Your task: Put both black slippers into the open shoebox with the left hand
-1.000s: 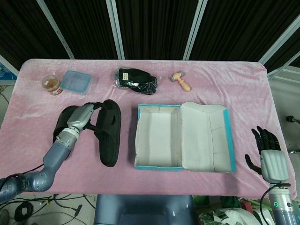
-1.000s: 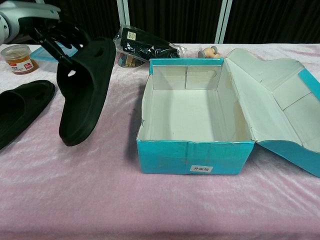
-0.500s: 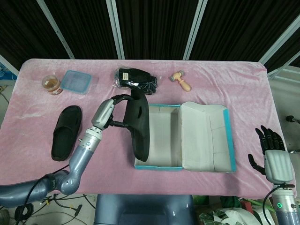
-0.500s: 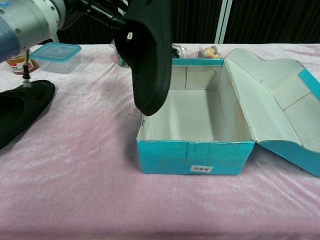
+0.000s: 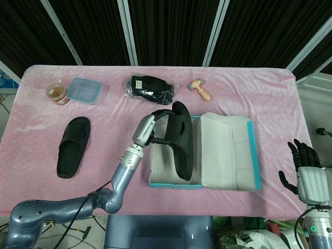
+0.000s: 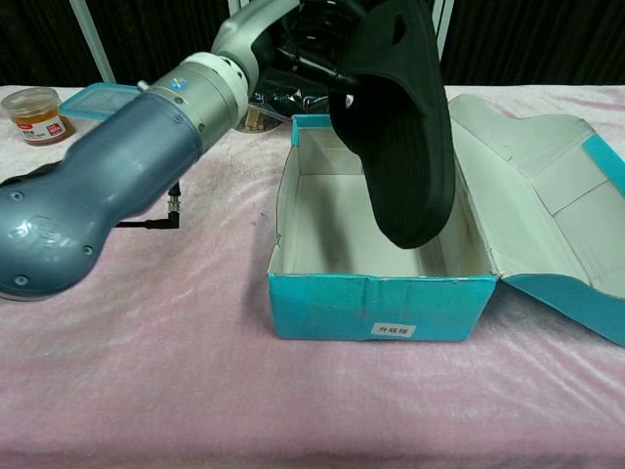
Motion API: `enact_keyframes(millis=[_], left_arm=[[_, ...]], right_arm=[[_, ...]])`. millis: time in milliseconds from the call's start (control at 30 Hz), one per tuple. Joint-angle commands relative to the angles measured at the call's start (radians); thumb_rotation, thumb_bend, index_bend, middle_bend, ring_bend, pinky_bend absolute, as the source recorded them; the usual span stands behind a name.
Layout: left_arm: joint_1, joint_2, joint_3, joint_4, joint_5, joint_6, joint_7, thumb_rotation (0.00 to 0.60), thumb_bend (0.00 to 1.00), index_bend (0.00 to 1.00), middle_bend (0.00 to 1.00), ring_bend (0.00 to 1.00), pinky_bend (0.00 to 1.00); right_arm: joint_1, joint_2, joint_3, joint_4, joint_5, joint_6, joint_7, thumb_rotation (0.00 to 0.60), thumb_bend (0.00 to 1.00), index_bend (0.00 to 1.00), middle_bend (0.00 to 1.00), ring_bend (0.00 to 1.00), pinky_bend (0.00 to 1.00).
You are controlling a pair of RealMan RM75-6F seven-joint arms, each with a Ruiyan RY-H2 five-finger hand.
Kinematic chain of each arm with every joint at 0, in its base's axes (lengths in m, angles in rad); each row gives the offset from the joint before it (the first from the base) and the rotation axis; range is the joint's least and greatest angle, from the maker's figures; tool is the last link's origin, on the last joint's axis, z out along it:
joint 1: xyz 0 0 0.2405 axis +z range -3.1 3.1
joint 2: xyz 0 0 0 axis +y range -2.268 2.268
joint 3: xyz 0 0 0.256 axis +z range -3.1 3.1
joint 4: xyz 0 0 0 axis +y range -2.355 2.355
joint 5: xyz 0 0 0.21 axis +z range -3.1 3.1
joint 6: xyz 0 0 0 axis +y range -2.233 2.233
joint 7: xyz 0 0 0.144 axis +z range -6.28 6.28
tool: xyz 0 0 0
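Observation:
My left hand [image 5: 151, 127] grips a black slipper [image 5: 182, 141] by its strap and holds it on edge, sole toward the lid side, above the open teal shoebox [image 5: 152, 165]. In the chest view the slipper [image 6: 398, 127] hangs heel down over the white inside of the shoebox [image 6: 381, 293], and the left hand [image 6: 293, 21] is mostly cut off at the top. The second black slipper [image 5: 73, 146] lies flat on the pink cloth at the left. My right hand [image 5: 304, 172] hovers at the lower right with its fingers spread, holding nothing.
The box's lid [image 5: 227, 150] lies folded open to the right. Along the back stand a small jar [image 5: 57, 93], a blue-lidded container [image 5: 84, 90], a black bundle in plastic [image 5: 150, 88] and a wooden toy hammer [image 5: 200, 90].
The left hand has carried the slipper rightward, from beside the box's left wall to above its inside. The right hand has barely moved.

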Motion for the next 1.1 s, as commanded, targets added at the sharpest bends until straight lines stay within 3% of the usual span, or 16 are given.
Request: enact_keyframes(millis=[33,300,400,867,1100], left_arm=[[-0.019,-0.036,0.000,0.042,0.008,-0.018,-0.040,0.600,0.15,0.44,0.33,0.24,0.24],[-0.032,-0.060,0.014,0.089,0.017,-0.046,-0.038,0.600,0.15,0.43,0.33,0.24,0.24],[-0.037,-0.063,0.016,0.098,-0.003,-0.071,-0.002,0.600,0.15,0.42,0.32,0.24,0.19],[-0.095,-0.073,0.011,0.126,-0.165,-0.179,0.341,0.600,0.13,0.38,0.31,0.25,0.10],[-0.130,-0.083,0.056,0.154,-0.219,-0.193,0.577,0.600,0.13,0.35,0.32,0.25,0.09]], right_arm=[[-0.001,0.002,0.000,-0.005,0.003,0.000,-0.003,0.600,0.29,0.00,0.02,0.00,0.08],[-0.003,0.012,0.004,-0.016,0.004,0.004,-0.008,0.600,0.29,0.00,0.02,0.00,0.08],[-0.004,0.013,0.003,-0.016,0.003,0.004,-0.007,0.600,0.29,0.00,0.02,0.00,0.08],[-0.013,0.022,-0.002,-0.020,-0.004,0.014,-0.001,0.600,0.29,0.00,0.02,0.00,0.08],[-0.016,0.023,-0.003,-0.017,-0.002,0.012,0.009,0.600,0.29,0.00,0.02,0.00,0.08]])
